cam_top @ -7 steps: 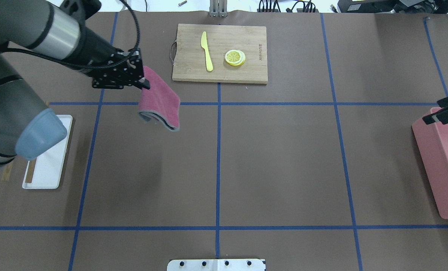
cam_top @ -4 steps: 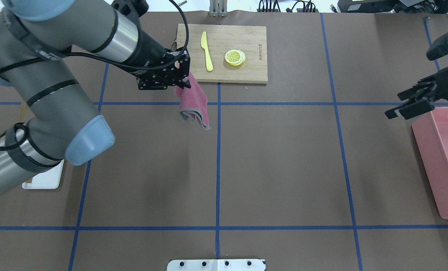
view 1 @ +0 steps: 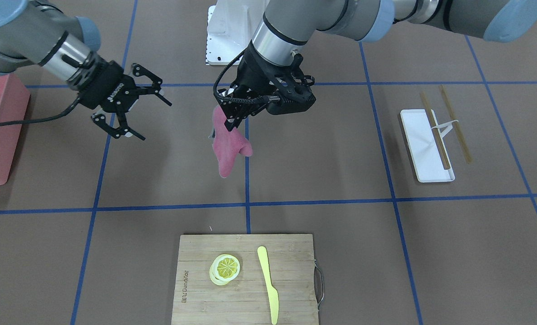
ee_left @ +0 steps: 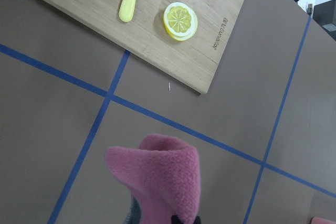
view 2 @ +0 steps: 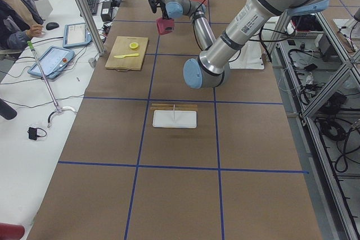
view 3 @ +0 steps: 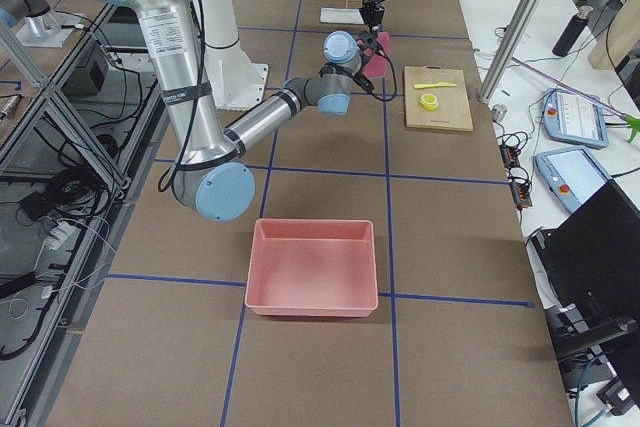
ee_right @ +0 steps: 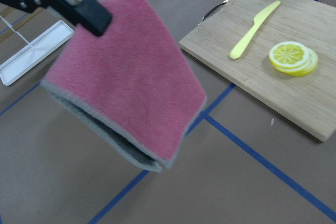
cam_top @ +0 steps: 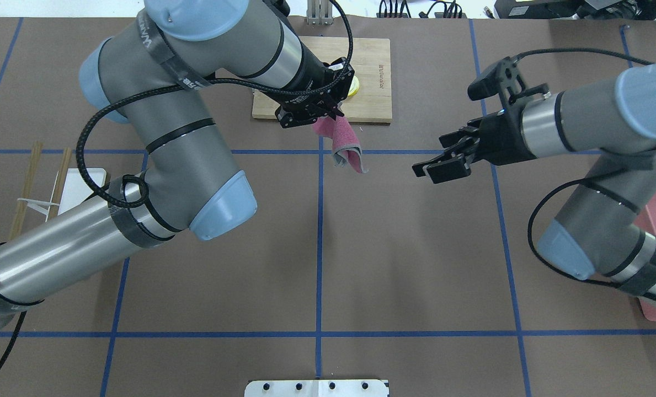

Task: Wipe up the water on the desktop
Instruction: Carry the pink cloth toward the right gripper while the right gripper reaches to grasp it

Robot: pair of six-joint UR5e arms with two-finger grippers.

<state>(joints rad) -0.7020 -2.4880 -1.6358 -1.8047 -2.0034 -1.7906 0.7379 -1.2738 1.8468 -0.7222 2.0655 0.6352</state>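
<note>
The desktop [cam_top: 416,248] is a matte brown surface crossed by blue tape lines; I see no water on it. My left gripper [cam_top: 334,114] is shut on the top edge of a pink cloth [cam_top: 347,144], which hangs folded above the tape crossing just in front of the cutting board. It also shows in the front view [view 1: 229,149], the left wrist view [ee_left: 163,177] and the right wrist view [ee_right: 126,77]. My right gripper [cam_top: 432,155] is open and empty, hovering to the right of the cloth and pointing at it.
A bamboo cutting board [cam_top: 374,105] at the back centre carries a yellow knife [view 1: 268,282] and lemon slices [view 1: 225,268]. A white tray [view 1: 424,144] with chopsticks lies on my far left. A pink bin [view 3: 310,267] stands on my far right.
My left arm has carried the hanging cloth rightward from the left part of the table to the centre. My right arm has come in from the right edge toward the cloth.
</note>
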